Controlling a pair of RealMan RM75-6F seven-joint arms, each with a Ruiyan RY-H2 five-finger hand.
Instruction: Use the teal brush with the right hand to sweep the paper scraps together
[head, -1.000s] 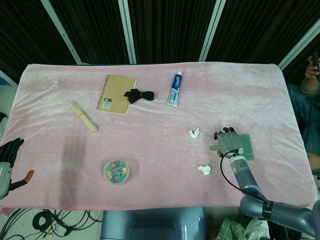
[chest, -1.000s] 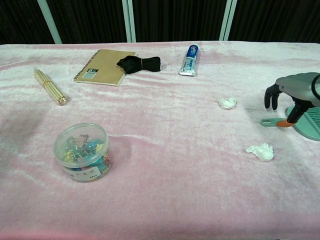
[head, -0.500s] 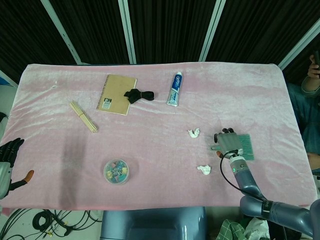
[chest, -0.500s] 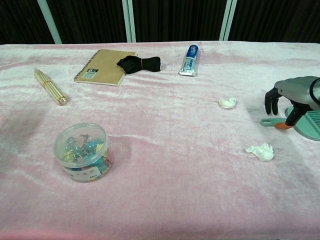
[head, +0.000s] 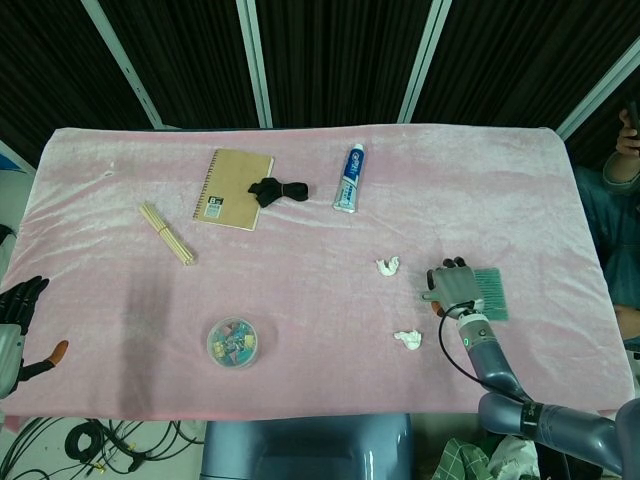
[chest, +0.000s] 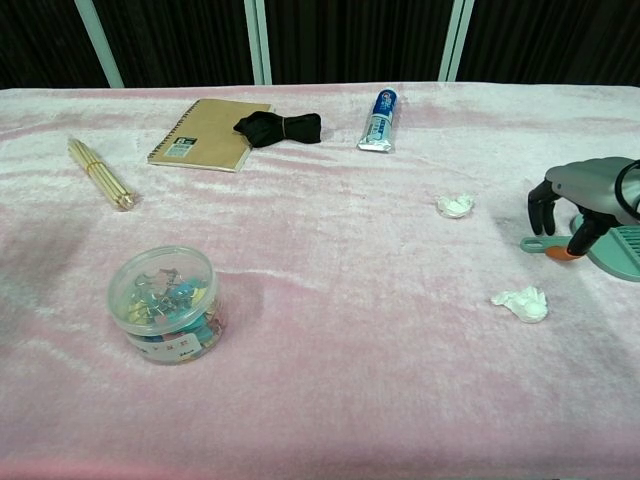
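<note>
Two scraps (head: 388, 266) (head: 408, 339) unswept; right robot hand (head: 454, 286) curled over brush (head: 489, 293), grip seemingly incomplete. Close firmly round handle before lifting.

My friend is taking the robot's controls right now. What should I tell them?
Right hand: arched over the teal brush handle, fingers curled down around it; a firm hold is not clear, and the brush lies flat on the pink cloth.
Left hand: above the table's left end, holding nothing.
Paper scraps: one further back, one nearer the front, both left of the brush and apart.
Done: the hand has reached the brush.
Left: grip, lift, sweep the scraps together.
</note>
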